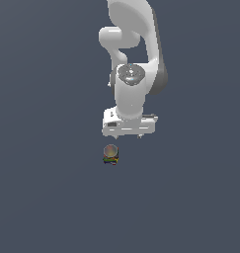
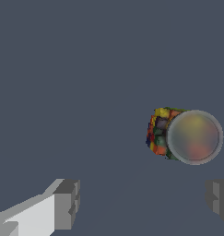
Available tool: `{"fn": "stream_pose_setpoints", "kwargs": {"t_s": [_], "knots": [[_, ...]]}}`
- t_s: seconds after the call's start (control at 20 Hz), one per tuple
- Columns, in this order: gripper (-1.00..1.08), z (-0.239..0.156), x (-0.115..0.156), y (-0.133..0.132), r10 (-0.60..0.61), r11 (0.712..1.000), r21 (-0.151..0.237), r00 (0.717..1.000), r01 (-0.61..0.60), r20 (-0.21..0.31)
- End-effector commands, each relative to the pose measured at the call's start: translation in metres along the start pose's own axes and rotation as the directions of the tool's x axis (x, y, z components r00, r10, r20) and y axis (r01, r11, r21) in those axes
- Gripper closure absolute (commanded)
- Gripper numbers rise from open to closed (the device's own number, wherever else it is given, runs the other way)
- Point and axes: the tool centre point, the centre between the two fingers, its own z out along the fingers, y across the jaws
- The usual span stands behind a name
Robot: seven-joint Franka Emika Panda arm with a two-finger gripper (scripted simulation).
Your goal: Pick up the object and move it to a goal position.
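You are looking at 1 white Franka Panda arm (image 1: 134, 74) reaching down from the top of the exterior view over a plain dark blue-grey floor (image 1: 47, 197). Its white gripper (image 1: 129, 135) points downward, with the broad hand body set crosswise.

The object (image 1: 110, 155), a tiny blocky item banded in dark, green, yellow and red with a pale greyish-pink rounded top, sits on the floor just below the gripper in the exterior view and slightly toward that view's left. It is apart from the gripper; nothing touches it.

In the wrist view you can see the 2 grey fingers (image 2: 67, 203) spread wide, 1 at each side of the frame, with bare floor between them. They hold nothing. The object (image 2: 183, 134) lies beyond the fingertips, not between them, and closer to the finger that is cut by the frame edge. Its rounded top faces the wrist camera as a translucent-looking grey disc with faint warm tints, and the coloured bands show along 1 side of it. It is much narrower than the gap between the fingers.
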Motion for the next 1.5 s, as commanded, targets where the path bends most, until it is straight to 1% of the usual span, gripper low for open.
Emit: {"fn": "stream_pose_setpoints", "kwargs": {"t_s": [0.0, 0.15, 0.45, 0.65, 0.85, 1.2, 1.45], "knots": [[-0.92, 0.000, 0.000, 0.000, 0.000, 1.000, 0.000, 1.000, 0.000, 0.000], [-0.92, -0.002, 0.001, -0.003, 0.002, 1.000, 0.003, 1.000, -0.002, 0.000], [-0.92, -0.013, 0.002, -0.020, 0.007, 1.000, 0.014, 1.000, -0.007, 0.001], [-0.92, -0.011, 0.002, -0.017, 0.010, 1.000, 0.013, 1.000, -0.010, 0.000], [-0.92, -0.002, 0.008, -0.001, 0.034, 0.999, 0.008, 0.999, -0.034, -0.002], [-0.92, 0.030, 0.020, 0.051, 0.105, 0.994, -0.010, 0.994, -0.105, -0.011], [-0.92, 0.043, 0.023, 0.074, 0.134, 0.991, -0.020, 0.991, -0.134, -0.015]]}}
